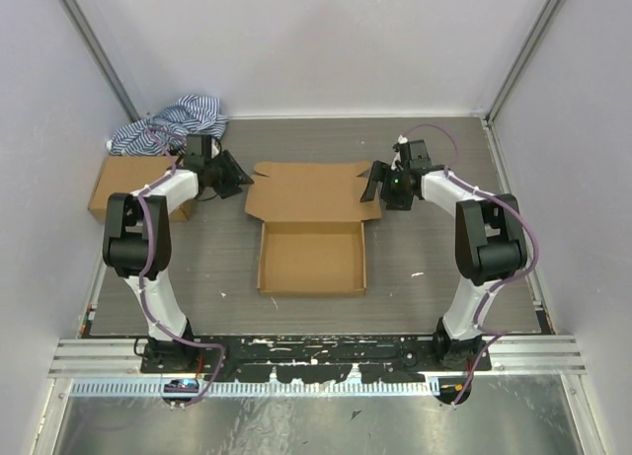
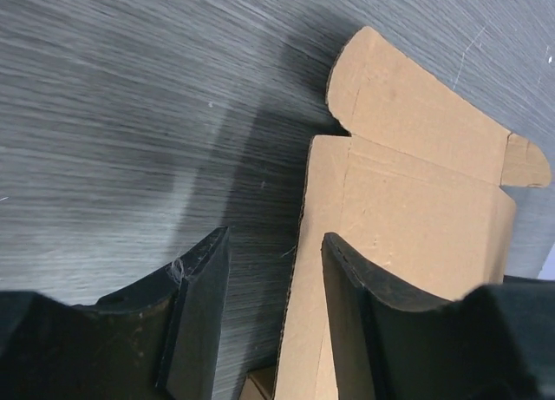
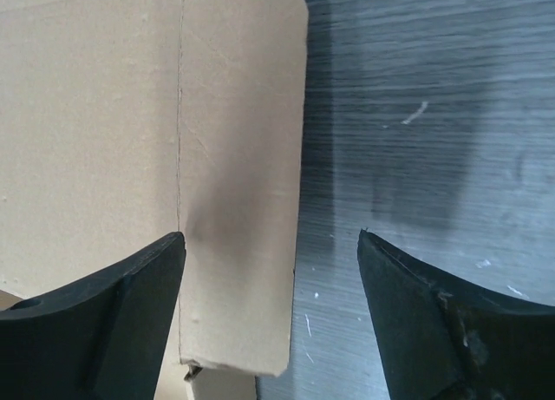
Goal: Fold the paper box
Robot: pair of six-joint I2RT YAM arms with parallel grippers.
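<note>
The paper box [image 1: 311, 263] lies mid-table, a shallow brown tray with its lid panel [image 1: 311, 190] spread flat behind it. At the lid's left edge, my left gripper [image 1: 240, 179] is open. In the left wrist view the cardboard [image 2: 416, 183] edge runs between the two fingers [image 2: 204, 304] without touching either. My right gripper [image 1: 373, 184] is wide open over the lid's right side flap. In the right wrist view that flap [image 3: 243, 157] has its edge midway between the spread fingertips [image 3: 169, 248], with bare table under the other one.
A sealed brown carton [image 1: 123, 184] sits at the back left with a blue-and-white striped cloth [image 1: 173, 124] bunched behind it. White walls close in the table on three sides. A metal rail [image 1: 316, 356] runs along the near edge.
</note>
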